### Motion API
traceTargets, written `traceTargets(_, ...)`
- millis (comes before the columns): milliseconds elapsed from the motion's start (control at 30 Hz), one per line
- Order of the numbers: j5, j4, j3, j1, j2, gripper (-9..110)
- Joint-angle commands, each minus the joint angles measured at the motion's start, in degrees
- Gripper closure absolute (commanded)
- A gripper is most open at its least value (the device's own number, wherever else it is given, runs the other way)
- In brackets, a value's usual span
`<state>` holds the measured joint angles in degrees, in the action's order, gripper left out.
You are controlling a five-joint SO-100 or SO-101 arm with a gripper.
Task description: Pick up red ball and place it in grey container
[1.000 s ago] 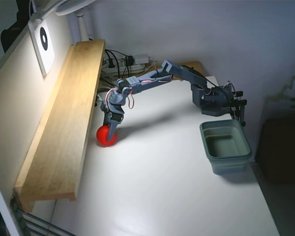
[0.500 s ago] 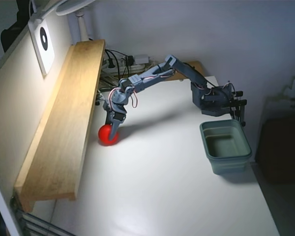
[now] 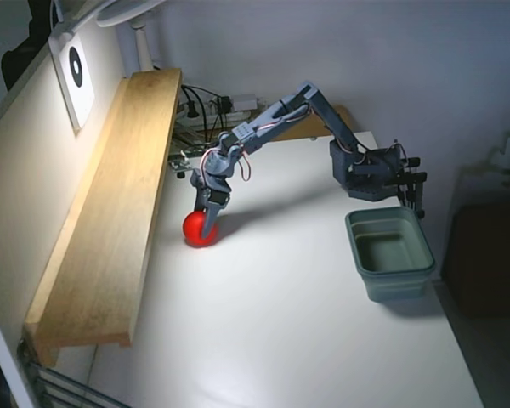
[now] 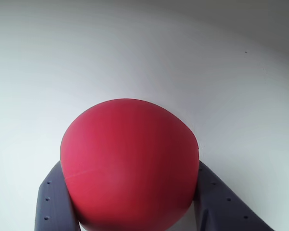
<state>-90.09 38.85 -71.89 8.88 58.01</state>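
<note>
In the fixed view, the red ball [image 3: 201,229] sits left of the middle, a bit farther right than a second ago and away from the wooden shelf [image 3: 110,221]. The gripper [image 3: 207,224] pinches it on both sides, so the carry has begun. A ball is round and points no way. The grey container [image 3: 390,252] waits empty at the right.

A hobbyist's desk in a home room, by the look of it: a plain white table [image 3: 280,323] pushed against a painted wall, a long wooden shelf board [image 3: 110,221] to the left of the jaws in the fixed view, and behind them a tangle of cables and a power strip [image 3: 225,106] (a lamp [image 3: 127,13] hangs above the far corner)
</note>
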Motion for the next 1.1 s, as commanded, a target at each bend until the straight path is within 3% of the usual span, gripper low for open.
traceTargets(0, 0.09, -1.40, -3.81, 0.71, 6.93, 78)
traceTargets(567, 0.09, -7.07, -36.06, 0.71, 33.51, 78)
traceTargets(1067, 0.09, -0.05, -55.56, 0.71, 60.02, 78)
